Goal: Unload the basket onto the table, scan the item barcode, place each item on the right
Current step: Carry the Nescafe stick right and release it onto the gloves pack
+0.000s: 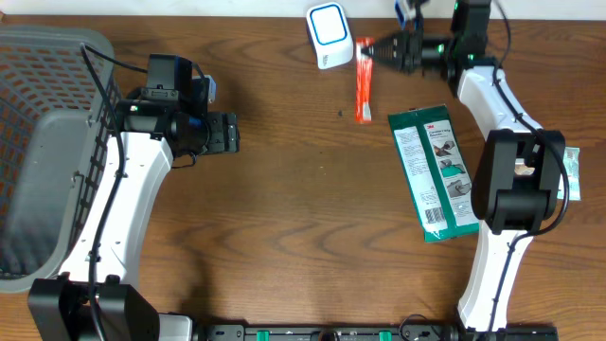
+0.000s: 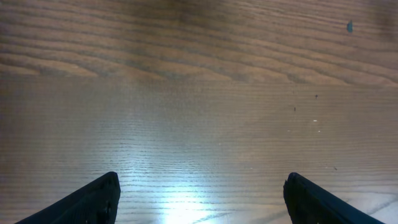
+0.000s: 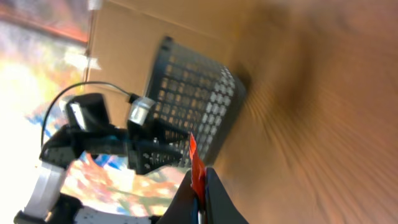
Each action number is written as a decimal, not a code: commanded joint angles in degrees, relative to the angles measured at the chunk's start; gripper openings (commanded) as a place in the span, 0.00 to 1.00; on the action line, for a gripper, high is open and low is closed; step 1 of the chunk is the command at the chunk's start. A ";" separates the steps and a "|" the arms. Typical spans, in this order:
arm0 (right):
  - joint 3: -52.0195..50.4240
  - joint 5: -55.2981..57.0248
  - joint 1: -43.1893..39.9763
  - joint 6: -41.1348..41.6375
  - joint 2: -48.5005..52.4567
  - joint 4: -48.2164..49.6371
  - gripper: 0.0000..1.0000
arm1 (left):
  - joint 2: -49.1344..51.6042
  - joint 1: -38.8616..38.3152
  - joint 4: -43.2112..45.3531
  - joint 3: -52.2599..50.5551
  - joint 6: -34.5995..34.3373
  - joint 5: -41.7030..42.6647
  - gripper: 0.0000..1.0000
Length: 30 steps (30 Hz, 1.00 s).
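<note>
The item is a narrow red-orange packet, held at one end by my right gripper at the far middle of the table. It hangs just right of the white scanner with a blue face. In the right wrist view the red packet sticks out from between the shut fingers of the right gripper. No barcode can be made out on it. My left gripper stands open over bare wood at the left. Nothing lies between the open left gripper fingers in the left wrist view.
A green flat package lies on the table at the right, beside the right arm. A dark mesh basket fills the left edge and also shows as the basket in the right wrist view. A small white packet lies far right.
</note>
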 commanded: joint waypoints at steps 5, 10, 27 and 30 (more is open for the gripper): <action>-5.01 25.44 -2.08 -31.21 -2.40 -34.82 0.01 | -0.24 0.35 0.02 0.79 -0.09 -0.59 0.85; -5.01 51.82 -2.73 -45.33 -10.49 -53.53 0.01 | -0.24 0.35 0.02 0.79 -0.09 -0.59 0.85; -12.96 88.80 -1.53 -45.99 -22.43 -64.22 0.45 | -0.24 0.35 0.02 0.79 -0.09 -0.59 0.85; -15.26 88.80 -1.55 -47.10 -22.43 -61.13 0.99 | -0.24 0.35 0.02 0.79 -0.09 -0.59 0.85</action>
